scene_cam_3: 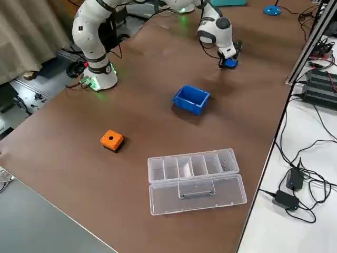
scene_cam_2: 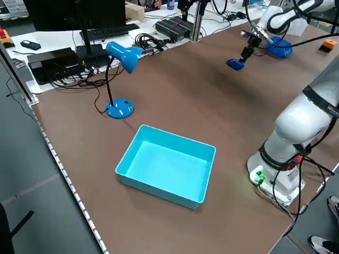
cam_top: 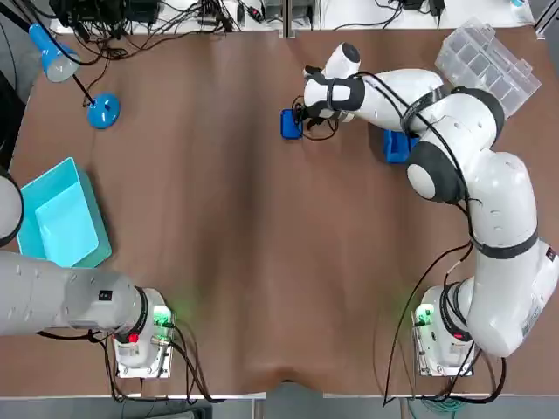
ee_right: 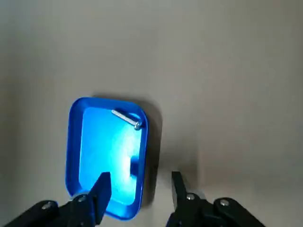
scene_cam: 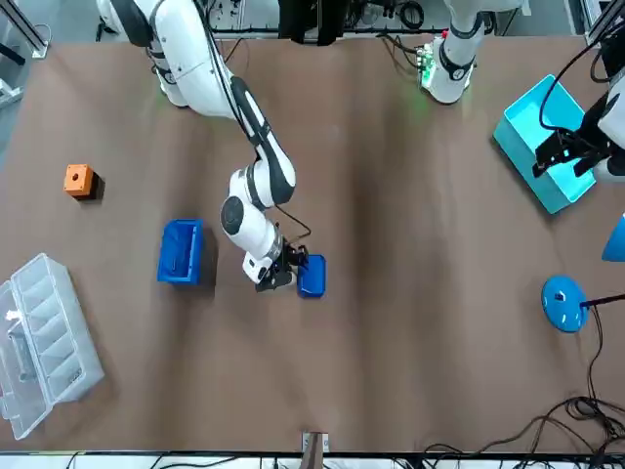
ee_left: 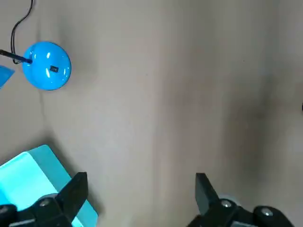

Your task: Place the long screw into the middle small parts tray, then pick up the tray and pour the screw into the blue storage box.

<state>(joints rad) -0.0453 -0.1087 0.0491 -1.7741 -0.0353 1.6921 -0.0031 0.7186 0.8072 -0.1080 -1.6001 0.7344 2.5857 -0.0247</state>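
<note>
Blue tray [ee_right: 102,156] looks light and thin; its screw [ee_right: 126,118] may roll. Right gripper [ee_right: 139,184], jaws open, should pinch the rim. Left gripper [ee_left: 140,189] rests open.

Top view: straight down on table [cam_top: 262,227], arm bases at near edge. Front view: high, from far edge, facing the robot. Left side view: raised, diagonal, close to lamp base [scene_cam_2: 119,108]; same base in top, front and left wrist views. Right side view: raised, diagonal, close to clear case [scene_cam_3: 195,179]. Wrist views: close above table; right one shares small tray [ee_right: 108,142] with all four wide views.
</note>
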